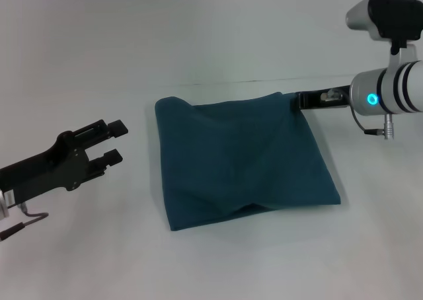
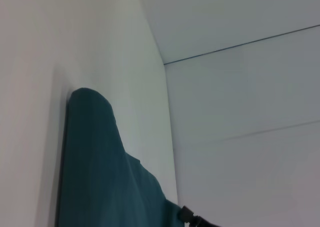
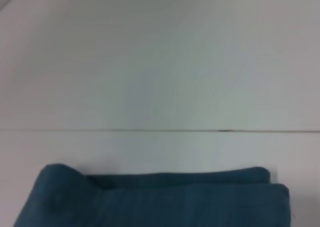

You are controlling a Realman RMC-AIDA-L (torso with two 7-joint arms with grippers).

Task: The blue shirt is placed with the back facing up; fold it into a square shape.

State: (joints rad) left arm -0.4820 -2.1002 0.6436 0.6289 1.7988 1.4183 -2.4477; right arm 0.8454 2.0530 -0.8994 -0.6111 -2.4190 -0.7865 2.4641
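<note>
The blue shirt lies folded into a rough square on the white table, plain side up, with a slight hump along its near edge. My right gripper reaches in from the right and is pinched on the shirt's far right corner, which is drawn to a point at its tip. The left gripper hovers to the left of the shirt, apart from it, open with nothing between its fingers. In the left wrist view the shirt and the right gripper's black tip show. Stacked folded edges of the shirt show in the right wrist view.
The white table spreads bare around the shirt on all sides. A thin seam line runs across the surface beyond the shirt. The right arm's white wrist with a blue light hangs at the right edge.
</note>
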